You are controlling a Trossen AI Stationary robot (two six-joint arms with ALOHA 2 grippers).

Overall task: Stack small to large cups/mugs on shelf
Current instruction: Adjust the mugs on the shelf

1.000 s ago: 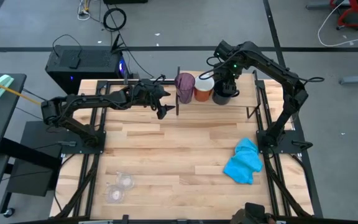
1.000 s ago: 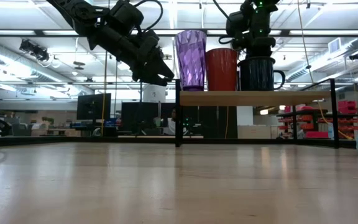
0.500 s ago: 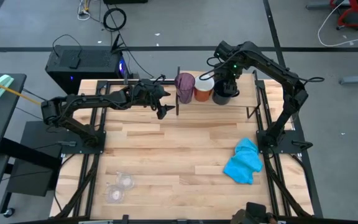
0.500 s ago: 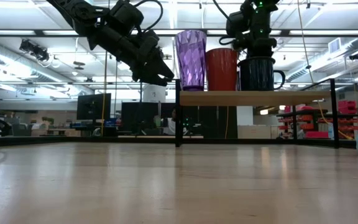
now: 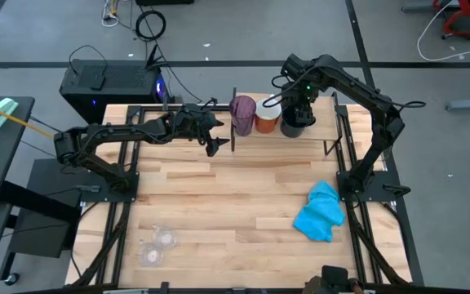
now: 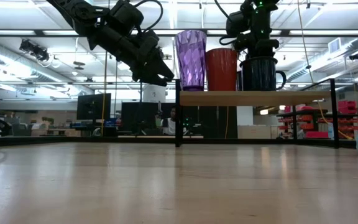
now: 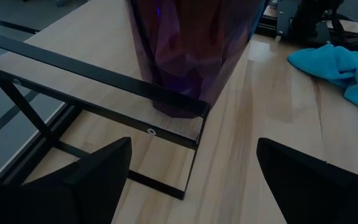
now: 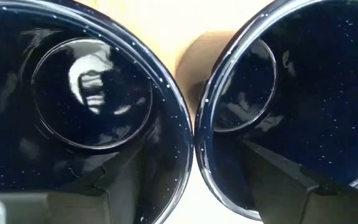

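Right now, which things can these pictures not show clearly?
- High view: the second navy mug, hidden under the right gripper.
- Low view: the clear cups, not visible there.
- Left wrist view: the purple tumbler, its upper part cut off by the edge.

Even bright overhead light in the high view, soft short shadows on the tabletop [image 5: 219,196]; low view backlit by ceiling strip lights, so both arms read as dark silhouettes and the near tabletop is blurred. Left wrist view dim, purple tumbler [image 7: 191,50] dark and soft-focus. Right wrist view very close, white glare spots inside the two navy mugs [image 8: 92,93], rims blurred.
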